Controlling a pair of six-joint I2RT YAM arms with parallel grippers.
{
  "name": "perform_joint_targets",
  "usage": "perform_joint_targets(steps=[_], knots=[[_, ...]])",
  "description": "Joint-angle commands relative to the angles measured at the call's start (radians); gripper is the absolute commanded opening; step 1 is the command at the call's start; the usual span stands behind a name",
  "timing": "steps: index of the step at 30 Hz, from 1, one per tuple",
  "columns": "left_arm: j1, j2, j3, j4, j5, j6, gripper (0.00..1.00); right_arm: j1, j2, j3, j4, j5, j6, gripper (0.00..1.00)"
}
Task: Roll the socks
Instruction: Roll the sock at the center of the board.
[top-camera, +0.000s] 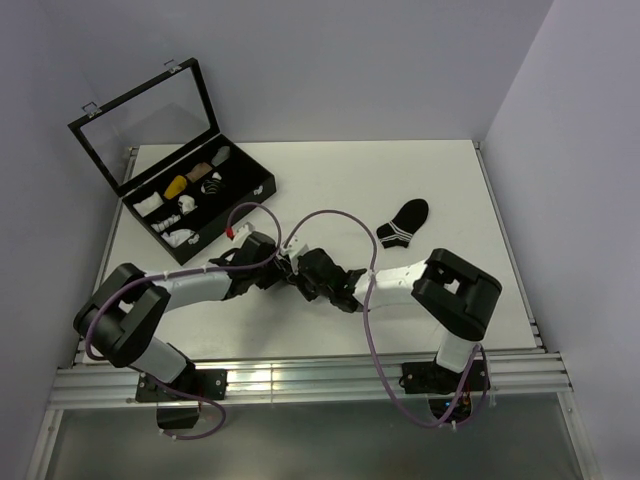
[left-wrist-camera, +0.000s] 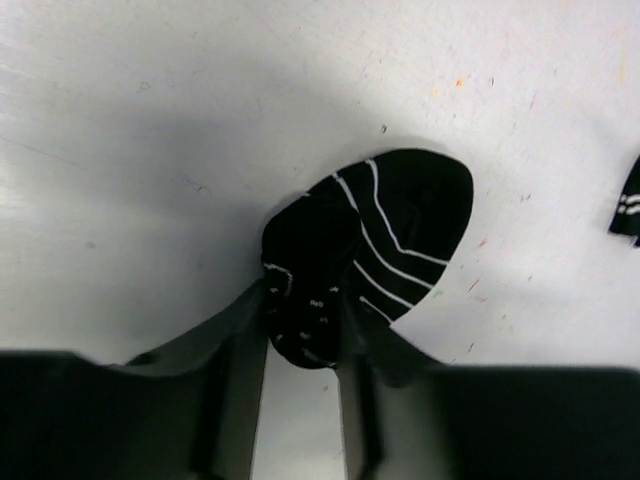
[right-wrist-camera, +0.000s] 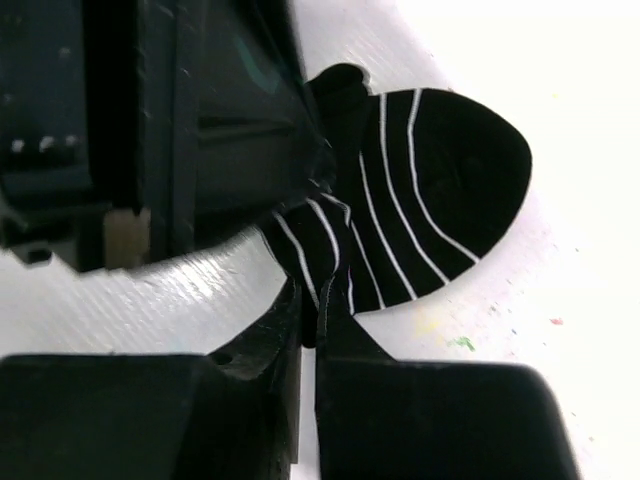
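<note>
The sock (left-wrist-camera: 405, 225), judged soft, light and limp, is clamped narrowly by the right gripper only, the left gripper (left-wrist-camera: 303, 345) opening around it; bunched folds just ahead of each are best held.

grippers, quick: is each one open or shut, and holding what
left gripper: partly open around the sock, bunched fabric between its fingers
right gripper: shut on the same sock, fingers nearly together

Bright, even overhead light. The white worktop (right-wrist-camera: 560, 120) glares in the right wrist view; both wrist views are soft, their fingers (left-wrist-camera: 232, 400) dark and blurred.
</note>
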Motion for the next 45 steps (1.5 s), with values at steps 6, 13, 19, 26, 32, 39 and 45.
perform_joint_targets(steps=[6,13,19,26,32,39,45], knots=[[-0.010,-0.131,-0.061,-0.038,-0.025,-0.007,0.62,-0.053,0.049,0.117,-0.216,-0.267,0.085,0.00],[-0.010,-0.263,-0.172,0.011,-0.075,-0.049,0.68,-0.172,0.123,0.253,-0.388,-0.540,0.180,0.00],[-0.010,-0.343,-0.227,0.034,-0.102,-0.050,0.69,-0.270,0.207,0.319,-0.426,-0.762,0.257,0.00],[-0.009,-0.288,-0.220,0.071,-0.092,-0.036,0.69,-0.333,0.308,0.410,-0.524,-0.897,0.284,0.00],[-0.007,-0.218,-0.203,0.090,-0.102,-0.070,0.68,-0.339,0.356,0.508,-0.658,-0.877,0.226,0.00],[-0.003,-0.189,-0.194,0.093,-0.121,-0.115,0.65,-0.340,0.373,0.548,-0.702,-0.873,0.209,0.00],[0.005,-0.162,-0.193,0.068,-0.134,-0.136,0.56,-0.342,0.385,0.561,-0.711,-0.886,0.217,0.00]])
